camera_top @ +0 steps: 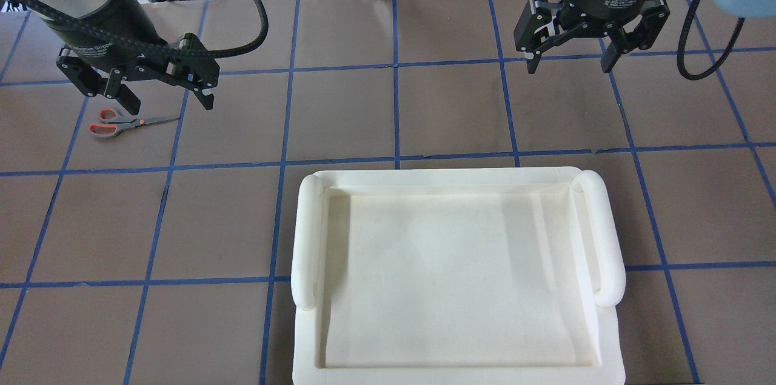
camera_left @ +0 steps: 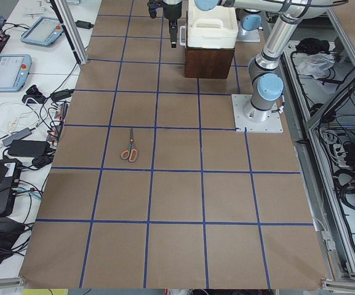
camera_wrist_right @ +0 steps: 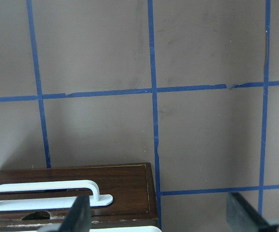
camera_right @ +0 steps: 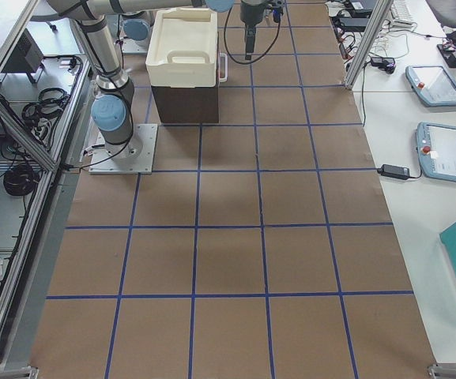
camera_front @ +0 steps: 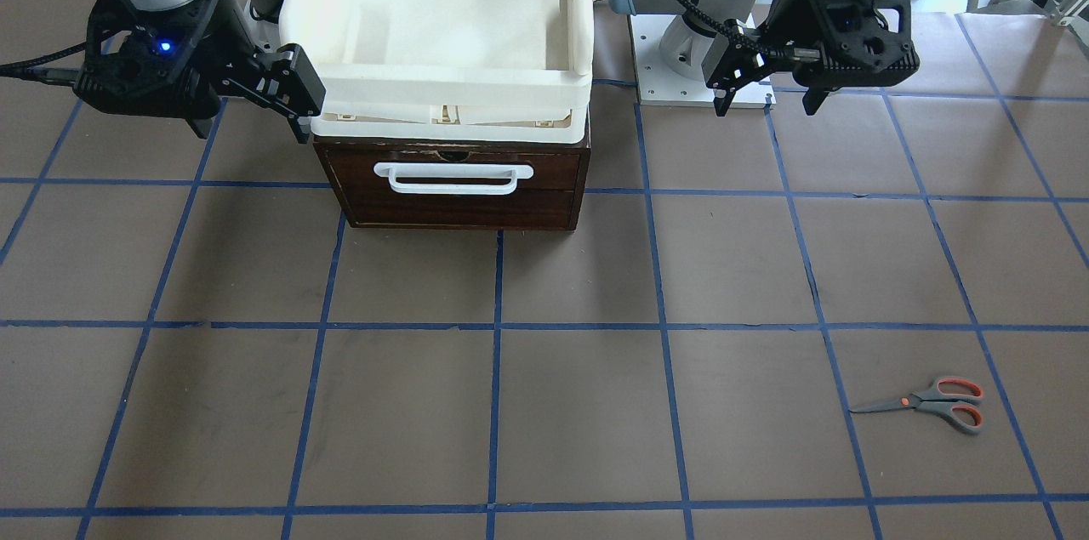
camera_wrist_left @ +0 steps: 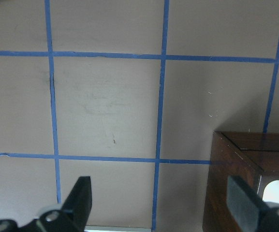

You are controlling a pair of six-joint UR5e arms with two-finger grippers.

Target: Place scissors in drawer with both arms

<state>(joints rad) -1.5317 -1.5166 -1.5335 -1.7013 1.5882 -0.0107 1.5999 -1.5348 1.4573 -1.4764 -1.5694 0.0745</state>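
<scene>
text | right hand, overhead view: white print on its body, reads roughly "2F Adaptive Gripper" | left hand: similar white print, too blurred | elsewhere: nothing legible

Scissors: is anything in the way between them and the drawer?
Nothing lies on the table between the scissors and the drawer. But the drawer is shut, so its dark front blocks the way in until it is pulled open by its white handle.
</scene>
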